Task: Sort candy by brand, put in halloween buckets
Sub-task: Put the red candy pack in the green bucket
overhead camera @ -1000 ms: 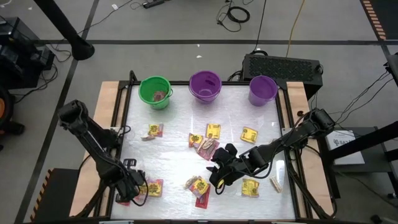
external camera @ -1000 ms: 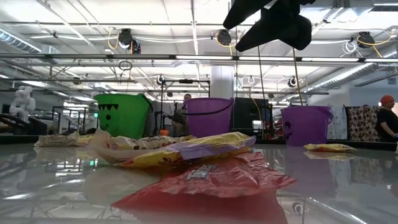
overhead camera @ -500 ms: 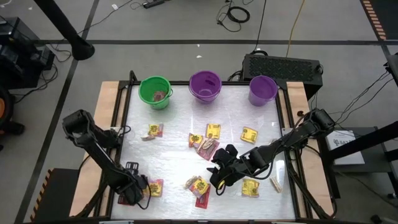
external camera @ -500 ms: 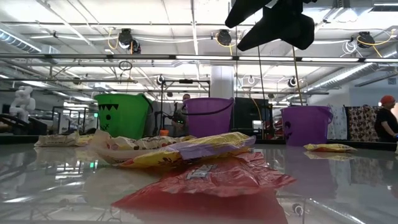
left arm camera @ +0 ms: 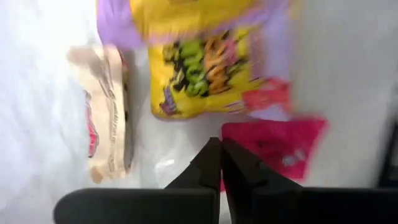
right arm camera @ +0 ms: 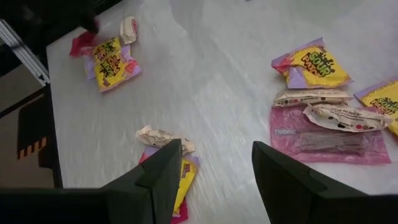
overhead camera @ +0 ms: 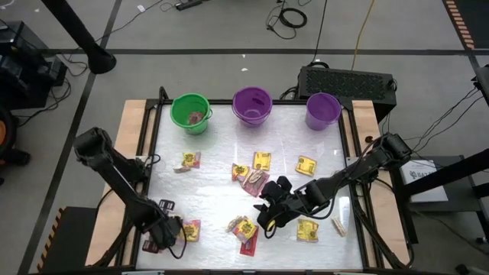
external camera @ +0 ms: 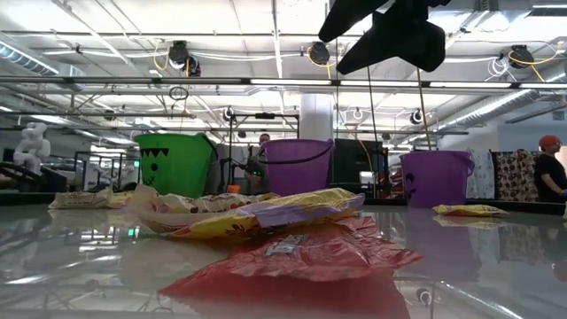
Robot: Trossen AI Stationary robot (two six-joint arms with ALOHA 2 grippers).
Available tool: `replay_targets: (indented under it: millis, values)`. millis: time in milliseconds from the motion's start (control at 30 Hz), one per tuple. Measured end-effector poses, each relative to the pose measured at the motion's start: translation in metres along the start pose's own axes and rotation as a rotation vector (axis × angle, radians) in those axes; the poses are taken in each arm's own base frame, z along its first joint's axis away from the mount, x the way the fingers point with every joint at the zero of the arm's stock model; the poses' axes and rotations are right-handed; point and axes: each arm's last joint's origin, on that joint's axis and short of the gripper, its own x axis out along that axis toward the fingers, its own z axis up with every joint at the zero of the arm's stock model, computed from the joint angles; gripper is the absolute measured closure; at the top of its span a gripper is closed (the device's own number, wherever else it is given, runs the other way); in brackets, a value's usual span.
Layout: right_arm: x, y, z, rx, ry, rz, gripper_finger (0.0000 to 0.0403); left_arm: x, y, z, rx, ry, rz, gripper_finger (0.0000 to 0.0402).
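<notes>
3 buckets stand in a row along the far edge of the tabletop [overhead camera: 221, 156]: a green bucket [overhead camera: 190, 113] on the left, a deep purple bucket [overhead camera: 251, 105] in the middle, a lavender bucket [overhead camera: 322, 111] on the right. Something pink lies inside the green one; the contents of the other 2 cannot be made out.

The candy is scattered over the middle and near half of the tabletop. About 7 yellow packets show in the high view, plus pink and tan pieces partly overlapping, so an exact count is uncertain. The left gripper [overhead camera: 166, 233] sits at the near left corner, fingers pressed together on a pink packet, just beside a yellow packet [left arm camera: 199, 71] and a tan piece [left arm camera: 106, 115]; print there is blurred.

The right gripper [overhead camera: 267, 218] hovers near the near edge at centre, fingers spread wide, holding nothing. Beyond it, 1 yellow packet [right arm camera: 314, 64] reads "SOUR"; a long pink wrapper [right arm camera: 329, 140] lies beside it.
</notes>
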Motion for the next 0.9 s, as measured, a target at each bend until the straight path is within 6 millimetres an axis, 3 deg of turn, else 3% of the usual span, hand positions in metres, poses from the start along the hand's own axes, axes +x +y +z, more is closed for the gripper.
replay_targets:
  millis: [267,433,567,700,900]
  values:
    - [0.002,-0.003,0.003,-0.008,-0.006,-0.01,0.0216,-0.067,0.02,0.005,0.0,-0.248,-0.137,0.0399]
    - [0.003,-0.004,0.005,-0.003,-0.008,-0.014,0.0216,-0.119,0.042,0.002,-0.092,-0.544,-0.09,0.0399]
    - [0.003,-0.004,0.005,-0.003,-0.007,-0.013,0.0216,-0.161,0.065,-0.006,-0.193,-0.854,0.095,0.04]
    - [0.003,-0.004,0.005,0.028,-0.003,-0.01,0.0216,-0.195,0.097,-0.022,-0.436,-1.118,0.4,0.04]
    - [0.002,-0.001,0.003,0.049,-0.003,0.002,0.0216,-0.219,0.148,-0.045,-0.774,-1.213,0.692,0.04]
